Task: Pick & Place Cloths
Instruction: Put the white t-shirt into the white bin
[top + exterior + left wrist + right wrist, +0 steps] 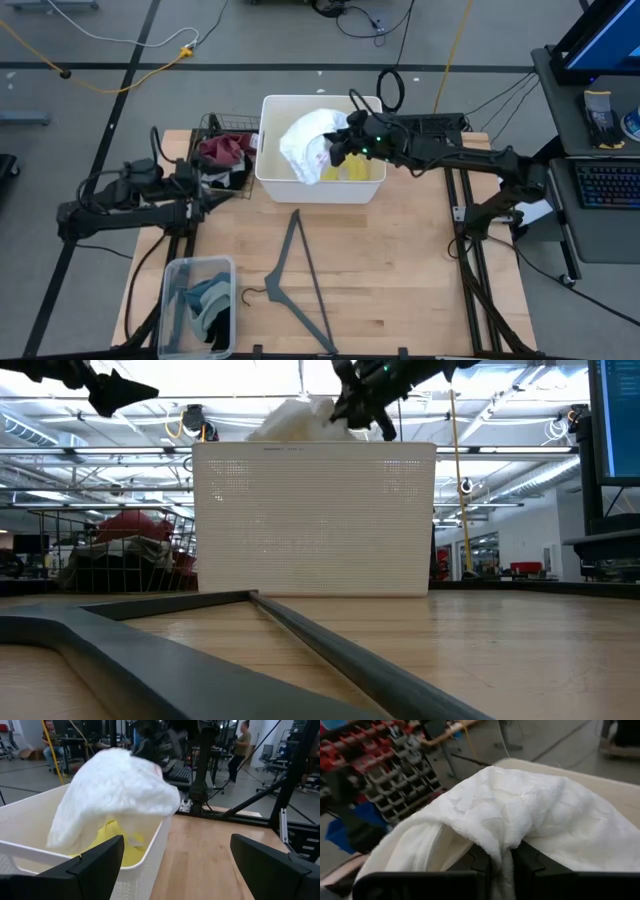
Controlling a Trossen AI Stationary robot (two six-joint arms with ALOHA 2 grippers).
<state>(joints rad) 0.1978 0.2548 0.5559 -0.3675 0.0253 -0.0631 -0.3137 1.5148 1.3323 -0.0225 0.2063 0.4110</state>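
A white cloth [303, 142] hangs bunched over the white bin [270, 178] at the table's far middle, with my right gripper [337, 148] shut on it. A yellow cloth [352, 172] lies on the bin's floor beneath it. In the low view the white cloth [293, 420] shows above the bin's rim. My left gripper [214, 192] stands open at the bin's left, level, with nothing between its fingers [100, 865]. A maroon cloth [224, 150] lies in the wire basket. My right gripper pinches a gathered fold of the white cloth [503, 851] between its two fingers. The fingers come from the table's right, slanting slightly down. The cloth drapes away from them in slack folds, and its lower part [62, 837] hangs down inside the bin.
A black wire basket [212, 128] stands left of the bin. A clear container [172, 300] with teal and grey cloths sits at the near left. A dark grey hanger [297, 275] lies on the bare wood in the middle. People stand in the room behind.
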